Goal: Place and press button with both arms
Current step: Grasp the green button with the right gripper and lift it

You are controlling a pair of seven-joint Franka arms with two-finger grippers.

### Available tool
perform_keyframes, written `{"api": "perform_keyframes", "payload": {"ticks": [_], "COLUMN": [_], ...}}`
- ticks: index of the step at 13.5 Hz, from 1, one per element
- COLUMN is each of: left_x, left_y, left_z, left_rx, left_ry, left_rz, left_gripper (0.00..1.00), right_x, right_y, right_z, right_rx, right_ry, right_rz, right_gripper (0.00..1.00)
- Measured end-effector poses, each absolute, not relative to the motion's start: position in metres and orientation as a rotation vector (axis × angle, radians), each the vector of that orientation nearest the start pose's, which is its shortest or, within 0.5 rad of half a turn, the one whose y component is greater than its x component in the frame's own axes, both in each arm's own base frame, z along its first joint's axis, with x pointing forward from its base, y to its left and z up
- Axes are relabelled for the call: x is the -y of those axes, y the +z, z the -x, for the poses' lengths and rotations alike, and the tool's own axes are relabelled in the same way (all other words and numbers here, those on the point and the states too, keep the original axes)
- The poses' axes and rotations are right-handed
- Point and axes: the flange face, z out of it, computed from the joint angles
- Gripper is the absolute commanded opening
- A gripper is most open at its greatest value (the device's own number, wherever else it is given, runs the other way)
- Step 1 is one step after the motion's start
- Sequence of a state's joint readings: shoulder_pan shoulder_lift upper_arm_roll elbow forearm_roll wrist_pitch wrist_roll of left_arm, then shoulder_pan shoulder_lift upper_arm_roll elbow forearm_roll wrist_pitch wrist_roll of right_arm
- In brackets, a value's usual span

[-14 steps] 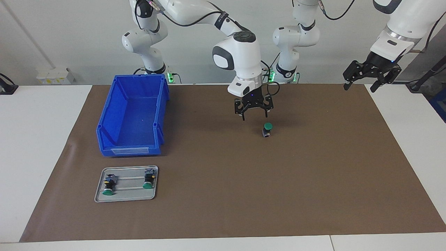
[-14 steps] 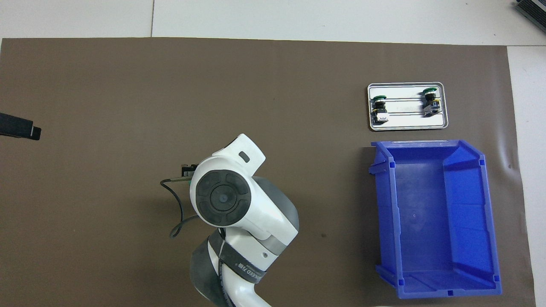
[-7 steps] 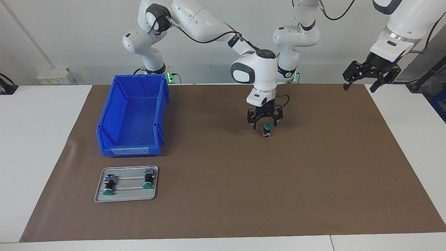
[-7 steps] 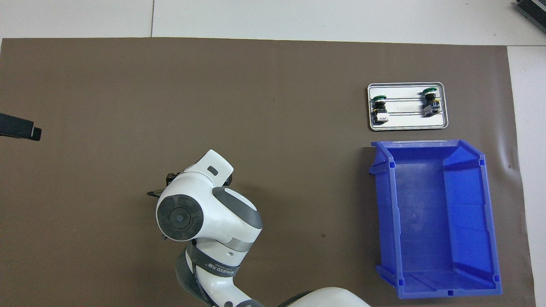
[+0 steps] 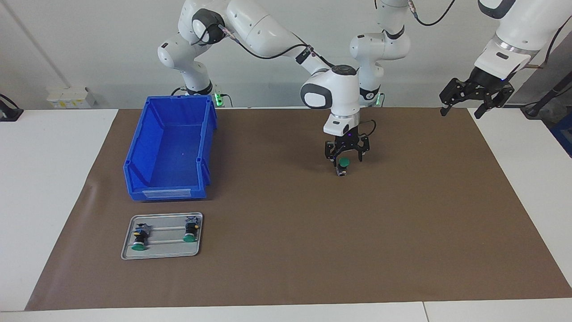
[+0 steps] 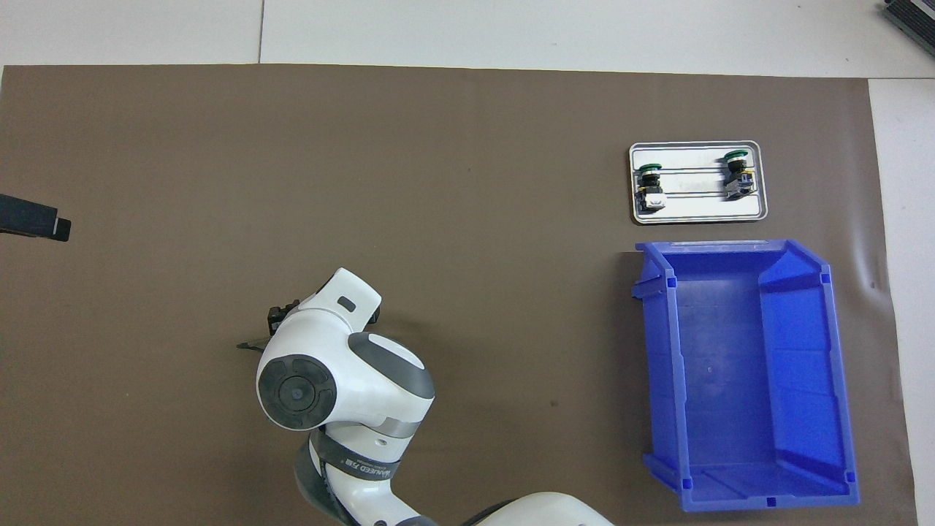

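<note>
The button (image 5: 342, 168) stands upright on the brown mat (image 5: 286, 250), green cap up, about mid-table. My right gripper (image 5: 346, 158) hangs tilted over it, open, with a fingertip on each side of the cap and just above it; I cannot tell whether they touch. In the overhead view the right arm's wrist (image 6: 329, 372) hides the button. My left gripper (image 5: 476, 95) waits open and empty, raised over the mat's edge at the left arm's end; only its tip (image 6: 36, 220) shows from overhead.
A blue bin (image 5: 172, 147) sits empty toward the right arm's end. Farther from the robots than the bin, a small metal tray (image 5: 161, 252) carries two more green-capped switches (image 5: 139, 238) (image 5: 191, 231), lying on their sides.
The right gripper has moved toward the left arm's end of the table and come down over the button, staying open. The left arm and the button have not moved.
</note>
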State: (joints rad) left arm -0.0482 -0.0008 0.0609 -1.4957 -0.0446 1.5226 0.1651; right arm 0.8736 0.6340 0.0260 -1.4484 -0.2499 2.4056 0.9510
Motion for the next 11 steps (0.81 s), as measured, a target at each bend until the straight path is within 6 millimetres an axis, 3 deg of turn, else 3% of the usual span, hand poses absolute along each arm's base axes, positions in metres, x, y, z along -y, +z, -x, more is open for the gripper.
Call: {"api": "perform_keyframes", "payload": {"ticks": [4,6,8,9,10,11], "left_x": [-0.001,0.005,0.009,0.009,0.009,0.009], "left_y": [0.656,0.655,0.656,0.656,0.657,0.658], "left_z": [-0.549,-0.546,-0.544,-0.544,-0.543,-0.543], "left_rx": [-0.252,-0.272,-0.283,-0.277,-0.266,-0.261], "left_ry": [-0.038,-0.007,0.002,0.001,-0.001,-0.003], "left_rz": [3.168,3.153,3.149,3.150,3.150,3.151], "left_gripper": [1.00,1.00,1.00,1.00,1.00,1.00], "right_x": [-0.580,-0.580,-0.580,-0.580,-0.580,-0.580], "right_y": [0.344,0.338,0.338,0.338,0.338,0.338], "right_z": [-0.469,-0.468,-0.469,-0.468,-0.468,-0.468], "right_rx": [0.162,0.175,0.178,0.179,0.180,0.180], "right_ry": [-0.508,-0.503,-0.504,-0.504,-0.505,-0.505], "right_rz": [2.958,2.964,2.964,2.963,2.963,2.963], "right_gripper": [0.96,0.85,0.66,0.50,0.30,0.02]}}
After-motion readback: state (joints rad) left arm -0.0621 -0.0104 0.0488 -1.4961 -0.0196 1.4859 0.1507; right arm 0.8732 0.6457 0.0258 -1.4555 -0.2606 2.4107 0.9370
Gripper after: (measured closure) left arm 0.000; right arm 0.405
